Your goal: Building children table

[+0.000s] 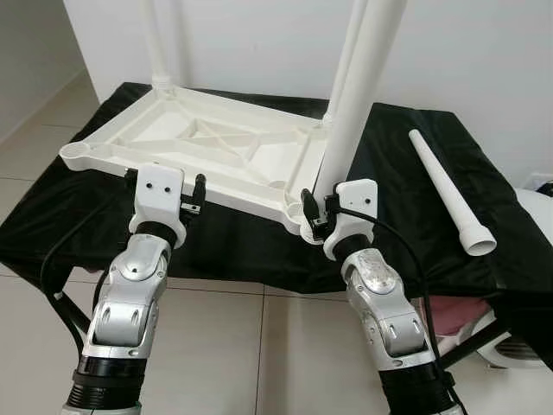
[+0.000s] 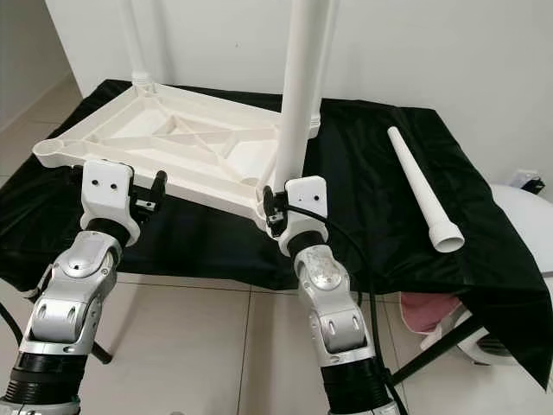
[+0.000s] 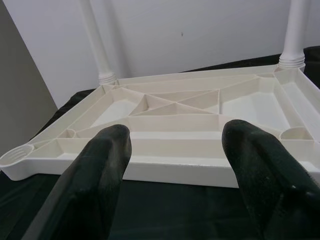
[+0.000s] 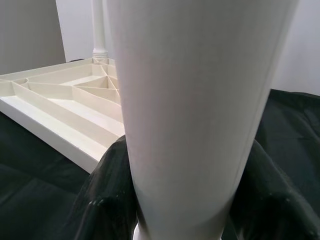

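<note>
Seating the third leg [image 1: 359, 104] in the upturned tabletop [image 1: 207, 147]: right gripper [image 1: 316, 207] clasps it; left gripper [image 1: 192, 197] wide, empty; next, twist home.

Black cloth [image 1: 406, 173] lies bare between the upturned tabletop [image 1: 207, 147] and the loose leg [image 1: 449, 190]; upright legs [image 1: 359, 95] fence the far and right corners; the near-left socket [image 1: 76, 154] stands unblocked.
</note>
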Controlling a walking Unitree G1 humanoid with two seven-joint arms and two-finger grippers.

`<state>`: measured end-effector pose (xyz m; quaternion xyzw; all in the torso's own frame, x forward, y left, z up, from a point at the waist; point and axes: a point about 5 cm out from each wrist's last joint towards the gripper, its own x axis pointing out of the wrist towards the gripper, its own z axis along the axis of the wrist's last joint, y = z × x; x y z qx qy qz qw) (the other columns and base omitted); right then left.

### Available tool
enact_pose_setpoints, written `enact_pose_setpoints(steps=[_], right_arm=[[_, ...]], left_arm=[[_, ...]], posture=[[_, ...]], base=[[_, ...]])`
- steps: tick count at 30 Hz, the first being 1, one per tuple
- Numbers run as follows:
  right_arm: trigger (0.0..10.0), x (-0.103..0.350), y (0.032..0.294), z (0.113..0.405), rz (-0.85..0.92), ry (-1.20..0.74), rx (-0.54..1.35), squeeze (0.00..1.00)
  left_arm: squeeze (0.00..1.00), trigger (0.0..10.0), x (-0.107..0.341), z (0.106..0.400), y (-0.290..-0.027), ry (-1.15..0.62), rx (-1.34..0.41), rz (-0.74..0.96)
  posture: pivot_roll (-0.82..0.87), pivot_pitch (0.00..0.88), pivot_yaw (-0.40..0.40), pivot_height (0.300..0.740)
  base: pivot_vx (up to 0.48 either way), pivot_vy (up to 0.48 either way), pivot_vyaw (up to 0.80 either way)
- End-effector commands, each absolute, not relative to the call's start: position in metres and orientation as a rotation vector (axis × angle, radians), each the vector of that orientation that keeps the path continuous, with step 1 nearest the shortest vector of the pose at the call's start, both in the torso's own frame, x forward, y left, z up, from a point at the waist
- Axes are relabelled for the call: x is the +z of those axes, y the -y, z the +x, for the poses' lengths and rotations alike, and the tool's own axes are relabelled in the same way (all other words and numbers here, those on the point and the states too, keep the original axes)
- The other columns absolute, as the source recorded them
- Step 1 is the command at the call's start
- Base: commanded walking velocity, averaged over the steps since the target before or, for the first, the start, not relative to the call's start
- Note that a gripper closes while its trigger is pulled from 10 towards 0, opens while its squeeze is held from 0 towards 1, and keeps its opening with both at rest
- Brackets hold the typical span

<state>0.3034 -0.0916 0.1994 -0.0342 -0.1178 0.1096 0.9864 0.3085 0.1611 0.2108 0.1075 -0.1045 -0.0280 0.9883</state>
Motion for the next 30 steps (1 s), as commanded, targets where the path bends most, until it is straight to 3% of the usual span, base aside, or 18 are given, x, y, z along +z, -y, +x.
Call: enact_pose_setpoints(steps=[1,22,30], right_arm=[[10.0,0.2032,0.0892,0.3019,-0.066,0.255,0.233,0.0],[10.0,0.2032,0.0883,0.3013,-0.068,0.258,0.247,0.0],[10.0,0.2032,0.0883,0.301,-0.068,0.258,0.248,0.0]], left_arm=[[0.0,10.0,0.2099,0.3096,-0.16,0.197,-0.073,0.232],[0.0,10.0,0.21,0.3107,-0.1597,0.183,-0.097,0.232],[0.0,10.0,0.2108,0.3112,-0.1604,0.184,-0.092,0.226]], posture=[[0.07,0.084,-0.043,0.74],[0.07,0.085,-0.044,0.74],[0.08,0.086,-0.044,0.74]], base=[[0.0,0.0,0.0],[0.0,0.0,0.0],[0.0,0.461,0.0]])
